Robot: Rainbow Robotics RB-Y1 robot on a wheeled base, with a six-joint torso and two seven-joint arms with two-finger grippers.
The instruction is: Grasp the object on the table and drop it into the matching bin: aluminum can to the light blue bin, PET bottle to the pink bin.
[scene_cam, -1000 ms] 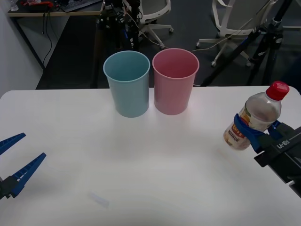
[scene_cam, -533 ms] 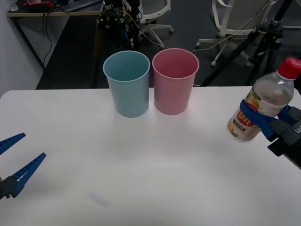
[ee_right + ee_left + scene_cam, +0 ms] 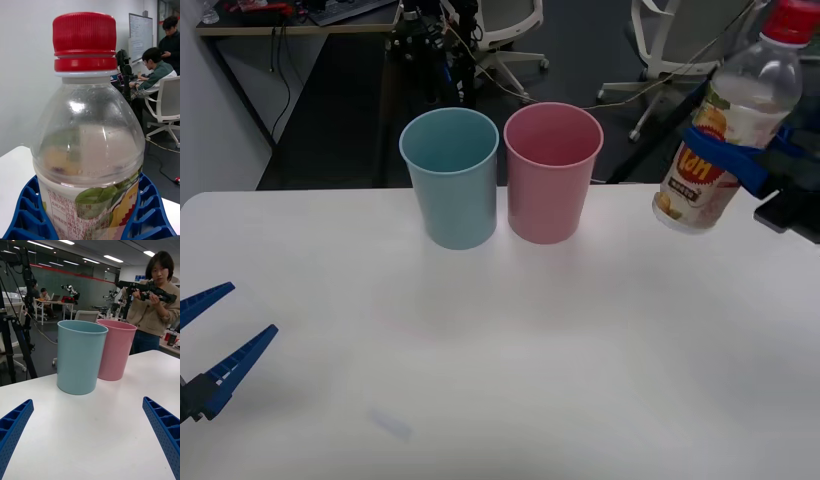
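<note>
The right gripper (image 3: 740, 155) is holding the bottle (image 3: 725, 120) clear of the bench (image 3: 510, 340), at about 2 o'clock in the front view. Its blue fingers (image 3: 26, 213) are clamped on the labelled lower body, one on each side, leaving the red cap (image 3: 84, 41) and shoulder free. The bottle is leaning slightly, cap uppermost; gripping low on the body is presumably meant to let the bottle fall straight once released.

The pink bin (image 3: 552, 170) is standing at 12 o'clock, with the light blue bin (image 3: 451, 175) just beside it toward 11 o'clock; whether the two rims are touching cannot be told. Both are upright with open mouths, near the bench's far edge. As a PET bottle, this object is judged to belong in the pink bin, which is also the nearer of the two to the held bottle.

Room for moving: the bottle's base is sitting a little above the pink rim, so a sideways carry should clear the rim. Open bench is lying between bottle and bin.

The left gripper (image 3: 210, 345) is waiting at 8 o'clock, well above the bench at its left side, its fingers (image 3: 161, 427) spread apart and holding nothing.
</note>
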